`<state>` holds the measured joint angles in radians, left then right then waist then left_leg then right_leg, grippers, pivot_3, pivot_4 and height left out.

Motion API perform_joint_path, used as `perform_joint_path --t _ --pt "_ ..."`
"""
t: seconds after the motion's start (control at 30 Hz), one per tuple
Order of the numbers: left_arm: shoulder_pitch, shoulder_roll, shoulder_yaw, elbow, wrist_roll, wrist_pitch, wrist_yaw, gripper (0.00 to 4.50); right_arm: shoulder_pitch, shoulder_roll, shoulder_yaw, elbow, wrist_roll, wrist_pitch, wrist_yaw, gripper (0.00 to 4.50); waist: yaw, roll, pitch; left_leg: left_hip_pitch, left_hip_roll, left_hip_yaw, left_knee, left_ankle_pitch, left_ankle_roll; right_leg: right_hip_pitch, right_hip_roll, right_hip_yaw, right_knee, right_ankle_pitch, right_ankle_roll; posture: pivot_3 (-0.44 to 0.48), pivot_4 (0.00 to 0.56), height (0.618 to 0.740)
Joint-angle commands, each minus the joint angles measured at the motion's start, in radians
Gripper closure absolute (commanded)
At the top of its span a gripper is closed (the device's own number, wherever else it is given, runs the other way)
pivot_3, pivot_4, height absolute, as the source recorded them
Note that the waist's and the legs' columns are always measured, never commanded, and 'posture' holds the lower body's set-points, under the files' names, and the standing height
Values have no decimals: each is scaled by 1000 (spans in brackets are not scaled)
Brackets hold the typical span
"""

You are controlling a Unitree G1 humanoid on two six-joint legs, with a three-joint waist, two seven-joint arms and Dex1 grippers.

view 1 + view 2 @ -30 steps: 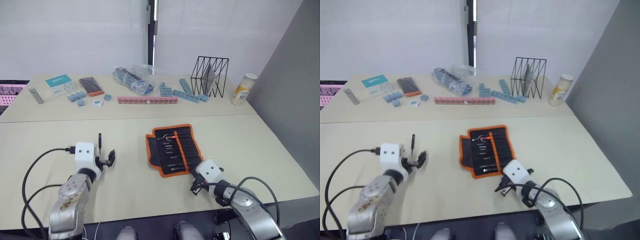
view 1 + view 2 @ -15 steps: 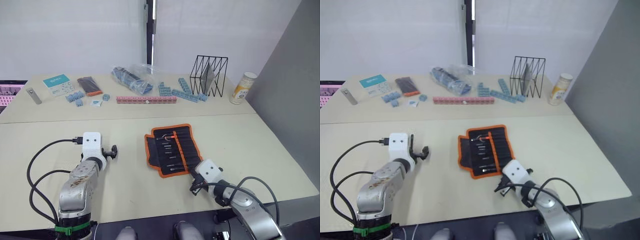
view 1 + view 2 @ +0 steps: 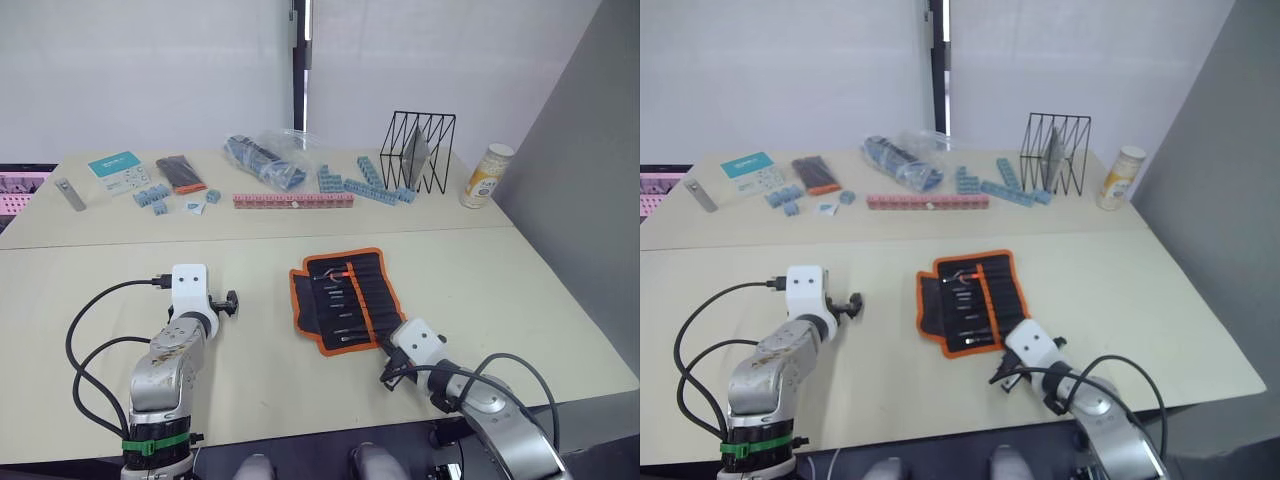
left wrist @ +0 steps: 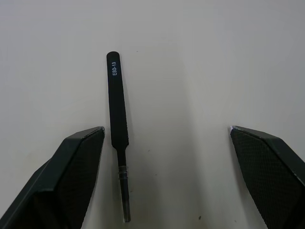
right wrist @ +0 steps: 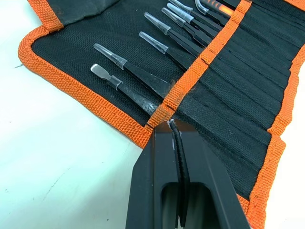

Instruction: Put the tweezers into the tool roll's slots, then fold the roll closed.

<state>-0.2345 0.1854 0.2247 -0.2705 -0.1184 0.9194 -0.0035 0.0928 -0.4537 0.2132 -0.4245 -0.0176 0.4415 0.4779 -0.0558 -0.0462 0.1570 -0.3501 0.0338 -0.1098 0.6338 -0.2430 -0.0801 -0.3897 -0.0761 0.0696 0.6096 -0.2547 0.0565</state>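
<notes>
The tool roll (image 5: 228, 95) is coarse woven black cloth with orange webbing edging. The tweezers (image 4: 117, 119) look matt black metal. The table (image 4: 200, 57) is smooth and matt.

The left arm reaches forward over the bench, its white wrist bent down. The left tool (image 4: 167, 157) points down at a slant, and its two black fingers (image 4: 76, 167) are spread wide apart with a black tweezer lying between them. The right arm lies low, near the front edge of the bench. The right tool (image 5: 175, 138) has its fingers pressed together at the edge of the tool roll.
</notes>
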Motion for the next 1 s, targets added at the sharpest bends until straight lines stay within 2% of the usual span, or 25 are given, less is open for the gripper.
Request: perform_joint_path --t 0.03,0.4,0.57,0.73,0.93,1.0 --pt "0 -13 12 88 -1 -2 10 846 26 -7 15 71 -14 66 -2 4500 1 3 -1 0 0 0 0 0 0 0 0 0 0 0 0 0 150 737" --pt "-51 1 20 215 1 -76 15 4466 29 -4 17 66 -15 70 -7 4500 14 11 -1 -1 -1 -1 0 0 0 -1 -1 -1 -10 0 0 0 150 737" --pt "-55 21 21 233 5 -116 6 4490 29 -5 18 68 -16 68 -7 4500 14 12 -1 -1 -1 -1 0 0 0 0 -1 -1 -14 0 0 0 150 737" --pt "-77 123 4 220 7 -214 -81 4490 26 -4 19 69 -16 68 -6 4500 13 12 0 -2 -1 -1 -1 0 0 -4 -1 -1 -14 0 0 0 150 737" --pt "-159 280 -81 146 -78 -306 -384 4490 18 -6 21 74 -16 70 -1 4500 11 -2 7 -11 0 -1 -1 2 -1 -11 0 -1 -12 2 1 0 150 737" --pt "-199 324 -126 129 -125 -335 -529 4490 20 -7 22 74 -17 69 2 4500 10 -5 7 -15 -1 0 0 5 3 -13 0 0 -13 14 2 0 150 737"
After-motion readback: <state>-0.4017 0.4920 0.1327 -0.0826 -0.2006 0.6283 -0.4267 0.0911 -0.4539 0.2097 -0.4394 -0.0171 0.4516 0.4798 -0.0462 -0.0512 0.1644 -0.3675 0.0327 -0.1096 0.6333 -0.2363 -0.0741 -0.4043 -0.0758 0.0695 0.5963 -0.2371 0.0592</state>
